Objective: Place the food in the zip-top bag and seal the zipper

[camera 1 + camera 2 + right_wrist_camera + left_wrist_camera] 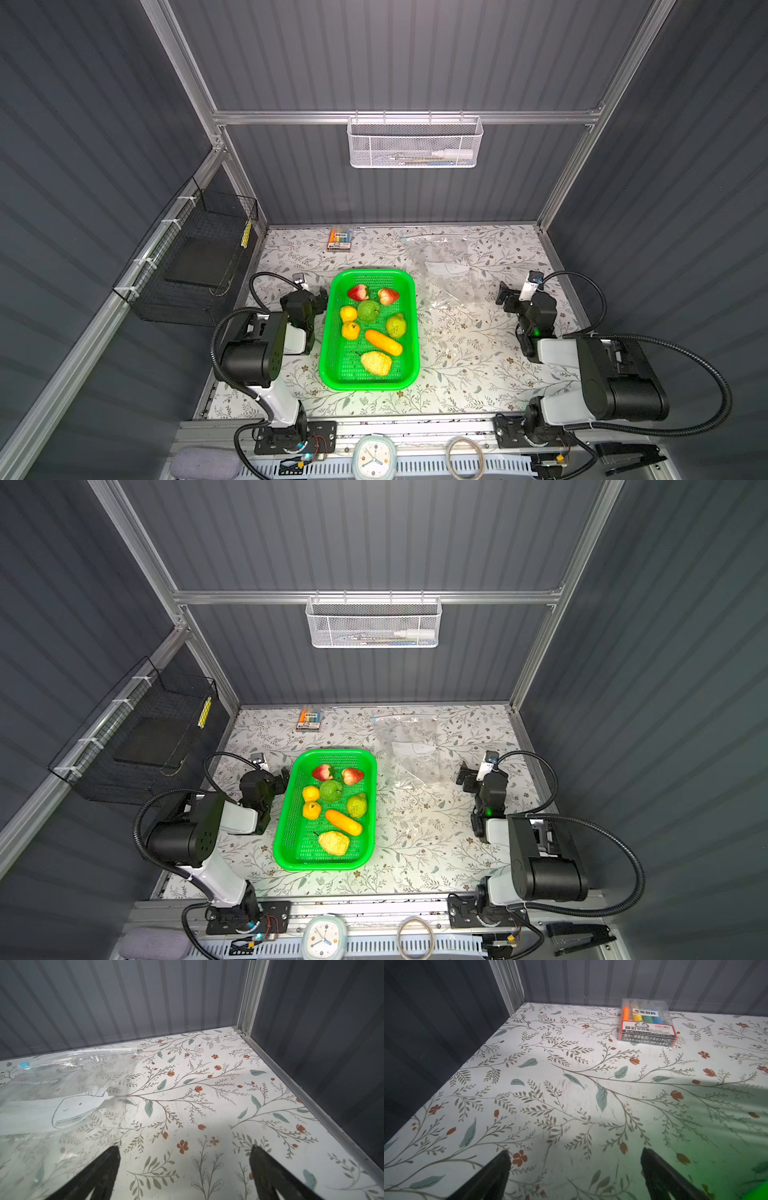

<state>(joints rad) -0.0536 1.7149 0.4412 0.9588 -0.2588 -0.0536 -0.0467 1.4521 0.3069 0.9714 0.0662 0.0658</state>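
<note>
The left tool [575, 1152] sits just left of the green tray [367, 385], by its far corner. In both top views its own arm hides little of it. The left wrist view shows only two black finger tips, cut off at the picture's edge. They stand wide apart with only bare worktop [550, 1084] between them.

All eight pieces of food lie inside the tray, with the red ones [358, 292] at its far end and the bumpy yellow one [376, 363] at its near end. The orange carrot [383, 342] lies flat and slanted. Its long side runs from far-left to near-right.

The zip-top bag [444, 270] lies flat just right of the tray. It is clear, so its edges are hard to see on the flowery worktop. Its long side runs far to near. The zipper [87, 1052] runs left to right along the far edge, with the blue slider [24, 1064] at the end nearer the tray. I cannot tell if the mouth is shut.

The right tool [185, 1147] is right of the bag, well away from the tray. Its fingers are spread wide and hold nothing.
</note>
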